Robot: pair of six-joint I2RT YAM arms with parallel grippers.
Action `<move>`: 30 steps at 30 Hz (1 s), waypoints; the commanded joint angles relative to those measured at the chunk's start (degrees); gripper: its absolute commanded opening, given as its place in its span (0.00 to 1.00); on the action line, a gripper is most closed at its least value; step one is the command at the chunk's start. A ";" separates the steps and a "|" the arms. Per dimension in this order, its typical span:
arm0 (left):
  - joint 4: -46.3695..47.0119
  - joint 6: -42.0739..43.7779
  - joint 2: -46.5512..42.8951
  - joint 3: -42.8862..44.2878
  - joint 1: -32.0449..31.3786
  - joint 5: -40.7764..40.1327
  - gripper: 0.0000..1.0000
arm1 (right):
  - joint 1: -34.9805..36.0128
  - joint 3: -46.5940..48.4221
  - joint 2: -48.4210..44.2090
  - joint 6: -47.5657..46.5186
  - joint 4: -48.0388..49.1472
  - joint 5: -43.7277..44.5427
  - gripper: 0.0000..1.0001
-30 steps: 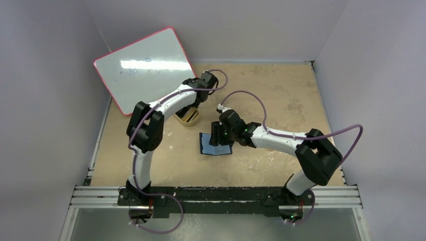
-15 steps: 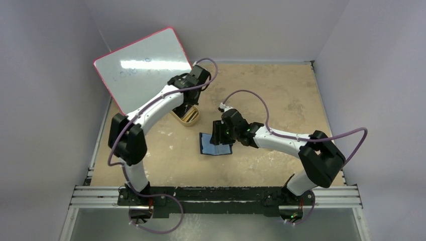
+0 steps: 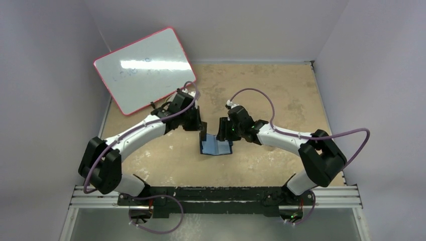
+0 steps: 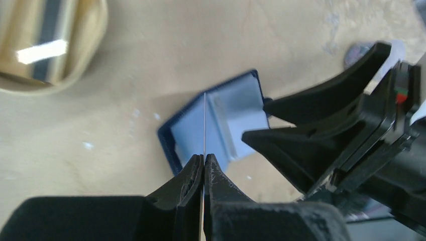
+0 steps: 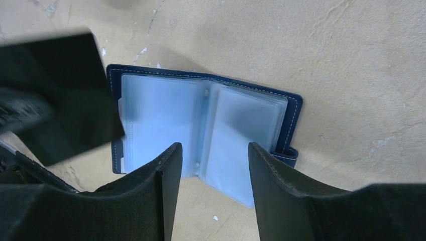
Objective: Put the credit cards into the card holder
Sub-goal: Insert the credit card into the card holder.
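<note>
The card holder [image 3: 216, 146], a navy wallet, lies open on the table with its light blue pockets up; it also shows in the right wrist view [image 5: 201, 125] and the left wrist view [image 4: 226, 118]. My left gripper [image 3: 197, 125] is shut on a thin dark credit card [image 5: 60, 95], seen edge-on in the left wrist view [image 4: 205, 120], held upright over the wallet's left edge. My right gripper [image 5: 211, 153] is open and empty just above the wallet's far edge, its fingers [image 4: 321, 125] close beside the card. No other card shows.
A gold oval tin [image 4: 45, 45] stands behind and left of the wallet, hidden under the left arm in the top view. A pink-edged whiteboard [image 3: 145, 68] leans at the back left. The table's front rail [image 3: 216, 193] runs below.
The left arm has swung down from over the gold tin to the wallet's left side with the card. The right gripper has moved slightly to the right, still over the wallet.
</note>
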 commanded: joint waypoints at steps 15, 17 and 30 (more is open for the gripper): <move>45.28 -31.14 -3.91 -29.08 -0.87 18.83 0.00 | -1.26 -0.08 1.09 -0.80 -1.53 0.10 0.49; 50.13 -33.78 -2.76 -31.37 -0.98 18.83 0.00 | -1.33 -0.04 1.75 -0.45 -1.62 -0.11 0.48; 48.35 -25.64 7.27 -30.24 -0.95 16.45 0.00 | -1.33 -1.00 4.23 -1.52 -2.70 2.53 0.37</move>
